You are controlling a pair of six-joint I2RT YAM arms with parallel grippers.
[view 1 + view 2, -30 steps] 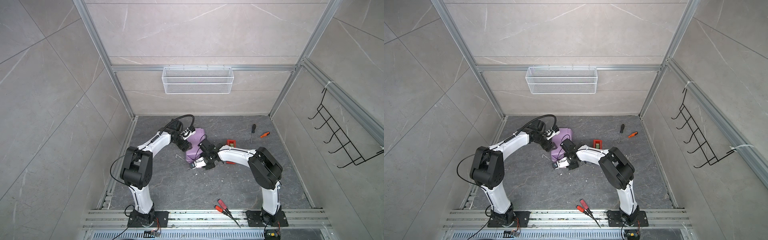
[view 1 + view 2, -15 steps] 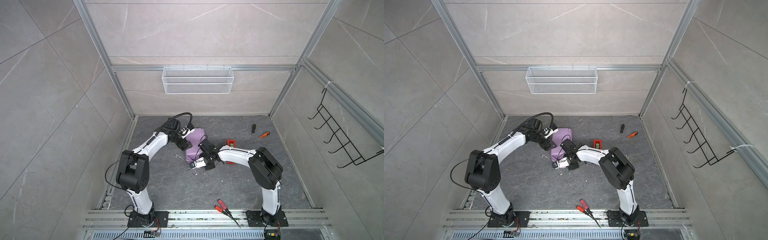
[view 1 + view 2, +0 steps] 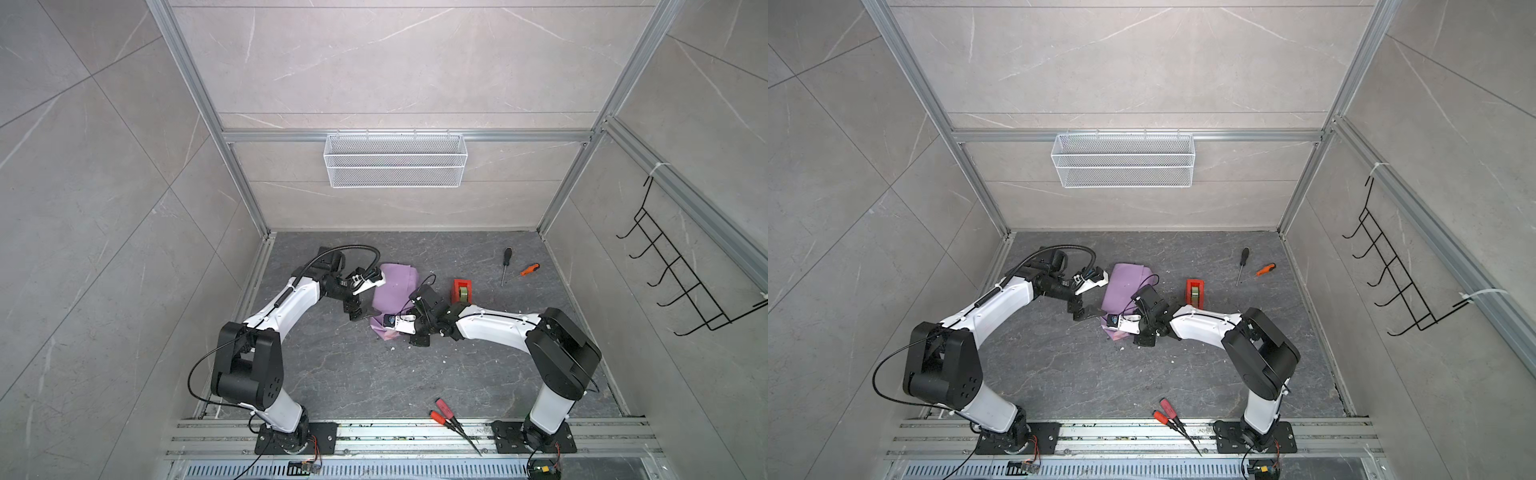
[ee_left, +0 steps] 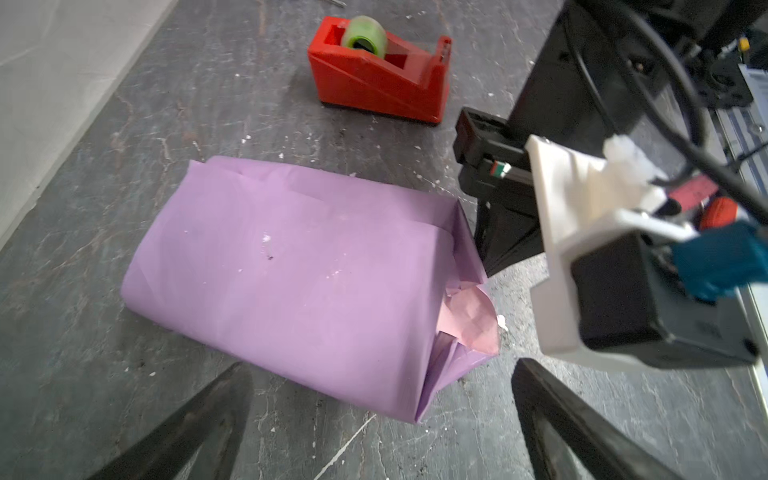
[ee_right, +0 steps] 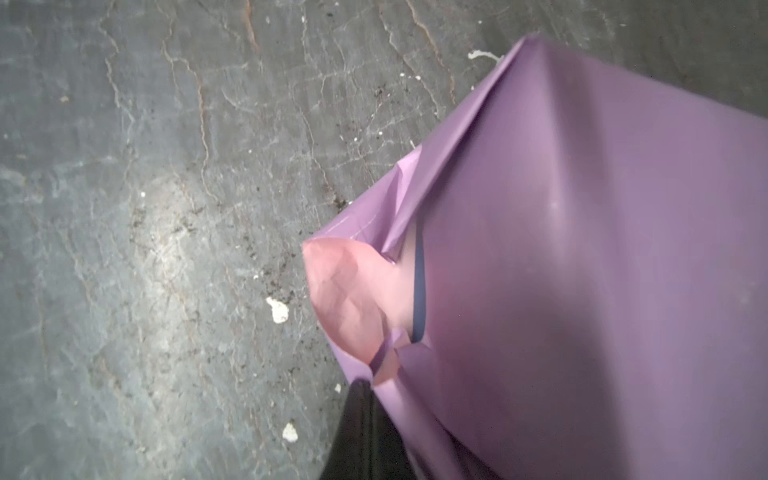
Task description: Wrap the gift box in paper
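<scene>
The paper (image 3: pixel 395 286) is folded lilac side out into a long bundle lying flat on the dark worktop (image 3: pixel 332 374), a little toward 11 o'clock from the worktop's middle in both top views. At the bundle's 6 o'clock end the folds gape, and the pale pink inner side (image 5: pixel 345 299) curls out. Behind that flap, only a thin navy edge of the gift box (image 5: pixel 419 286) shows; the rest of it is covered.

The left hand (image 4: pixel 380 370) sits at the bundle's 9 o'clock side with its fingers (image 4: pixel 195 419) spread wide, close to the paper's edge but holding nothing. The right hand (image 5: pixel 360 399) is pressed together low at the gaping end, against the lilac flap. I cannot tell whether any paper is pinched between its tips.

A red tape dispenser (image 3: pixel 462 291) stands at the bundle's 3 o'clock, apart from it. Two screwdrivers (image 3: pixel 505 266) lie farther out toward 2 o'clock.
</scene>
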